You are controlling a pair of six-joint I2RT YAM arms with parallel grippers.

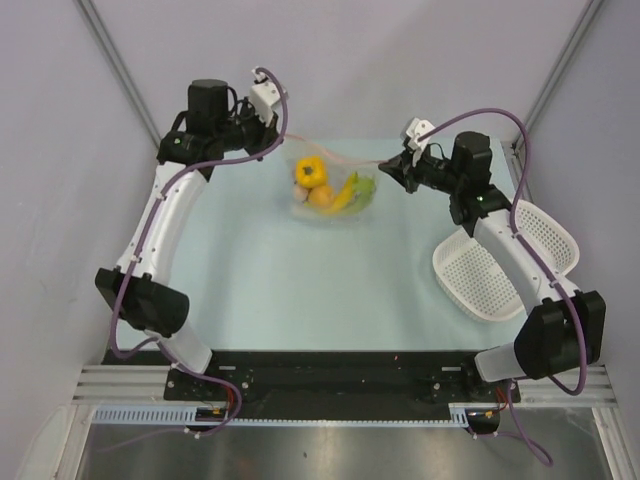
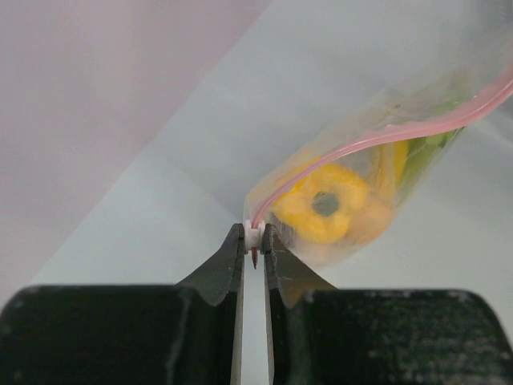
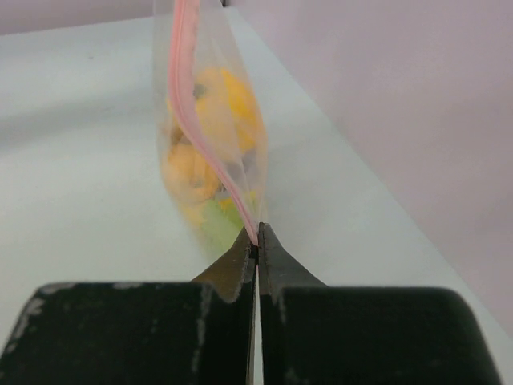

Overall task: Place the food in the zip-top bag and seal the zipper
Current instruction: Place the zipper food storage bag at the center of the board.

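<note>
Left gripper (image 2: 254,237) and right gripper (image 3: 257,237), both pinched shut, reach over the far middle of the table (image 1: 270,270) and hold the bag (image 1: 336,192) stretched by its top corners, food (image 2: 325,204) inside, so sealing is in hand and next the bag will probably be lowered and let go by both grippers.
</note>
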